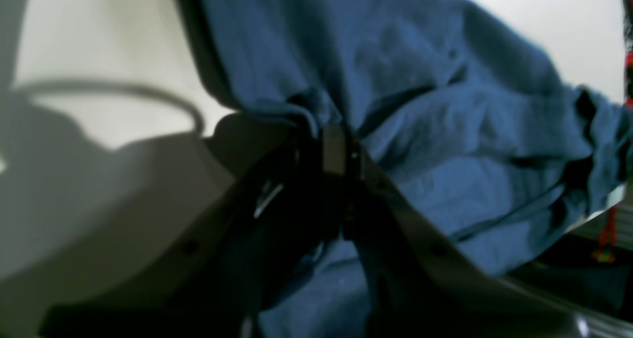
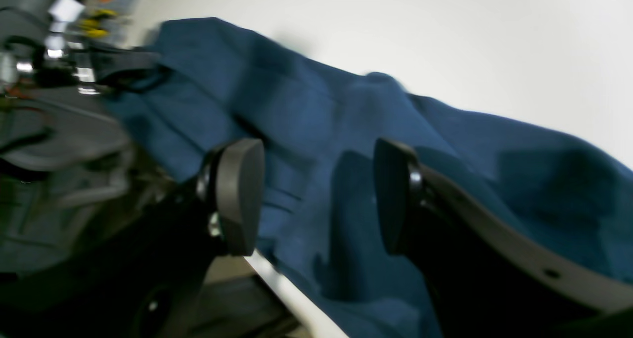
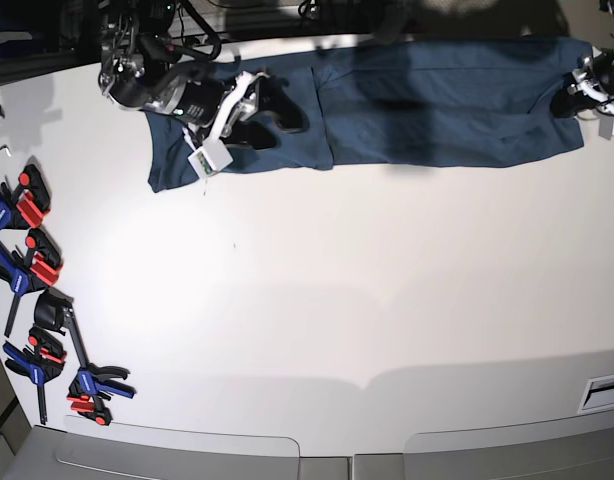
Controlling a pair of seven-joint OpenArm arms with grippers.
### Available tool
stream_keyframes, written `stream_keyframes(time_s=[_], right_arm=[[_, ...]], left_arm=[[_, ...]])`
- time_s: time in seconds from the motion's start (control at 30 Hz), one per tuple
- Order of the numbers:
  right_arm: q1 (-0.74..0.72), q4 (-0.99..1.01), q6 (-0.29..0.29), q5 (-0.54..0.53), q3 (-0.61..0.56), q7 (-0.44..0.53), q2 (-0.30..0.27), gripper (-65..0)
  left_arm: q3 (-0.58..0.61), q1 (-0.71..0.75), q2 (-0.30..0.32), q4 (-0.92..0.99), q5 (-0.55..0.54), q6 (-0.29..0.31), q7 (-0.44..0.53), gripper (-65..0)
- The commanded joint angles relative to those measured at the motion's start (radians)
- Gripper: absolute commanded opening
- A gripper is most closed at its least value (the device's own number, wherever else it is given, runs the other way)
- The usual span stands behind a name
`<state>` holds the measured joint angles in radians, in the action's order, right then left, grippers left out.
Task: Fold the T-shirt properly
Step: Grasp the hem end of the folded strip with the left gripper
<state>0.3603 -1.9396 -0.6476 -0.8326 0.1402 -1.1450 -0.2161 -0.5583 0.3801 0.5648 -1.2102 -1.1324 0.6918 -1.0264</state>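
Note:
The dark navy T-shirt (image 3: 437,110) lies stretched along the far edge of the white table (image 3: 337,300), reaching from left to right. My left gripper (image 1: 341,135) is shut on a bunched fold of the T-shirt (image 1: 445,130). In the base view it sits at the shirt's right end (image 3: 572,100). My right gripper (image 2: 316,199) is open, its two pads apart over the T-shirt (image 2: 306,120) with cloth showing between them. In the base view it is over the shirt's left part (image 3: 272,100). The neck label is not visible.
Several red-blue-black clamps (image 3: 32,265) lie along the table's left edge, with more near the front left corner (image 3: 92,385). The table's far edge runs just behind the shirt. A small label (image 3: 605,390) sits at the front right.

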Motion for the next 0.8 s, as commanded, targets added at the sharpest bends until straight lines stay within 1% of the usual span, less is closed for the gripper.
stream_keyframes(time_s=[0.0,0.1,0.2,0.33,0.47,0.57,0.67,0.77], right_arm=[[-0.008,-0.020,-0.006,-0.013,0.005,0.027,-0.005,-32.2],[-0.009,-0.020,0.002,0.019,0.011,0.043,-0.005,-32.3],[-0.009,-0.020,0.004,0.019,0.026,0.046,-0.005,-32.2],[-0.008,-0.020,0.004,0.019,0.051,0.046,-0.005,-32.2],[-0.008,-0.020,0.005,0.019,0.088,0.046,-0.005,-32.3],[-0.008,-0.020,0.005,0.019,0.124,0.053,-0.005,-32.3],[-0.009,-0.020,0.004,0.019,0.169,0.069,-0.005,-32.3],[-0.011,-0.020,0.005,0.023,0.218,0.086,-0.005,-32.3]], left_arm=[[-0.006,0.005,0.016,-0.036,-0.016,0.006,-0.001,-65.0],[-0.006,0.005,-0.008,-0.099,-0.016,0.006,-0.004,-65.0],[-0.006,0.005,-0.042,-0.149,0.008,0.006,-0.004,-65.0],[-0.006,0.013,-0.084,-0.213,0.008,0.006,-0.005,-65.0],[-0.006,0.052,-0.130,-0.350,0.007,0.006,-0.021,-65.0],[-0.006,0.093,-0.182,-0.491,0.006,0.006,-0.024,-65.0],[-0.005,0.122,-0.253,-0.637,0.006,0.006,-0.024,-65.0],[-0.003,0.127,-0.320,-0.756,0.006,-0.010,-0.027,-65.0]])
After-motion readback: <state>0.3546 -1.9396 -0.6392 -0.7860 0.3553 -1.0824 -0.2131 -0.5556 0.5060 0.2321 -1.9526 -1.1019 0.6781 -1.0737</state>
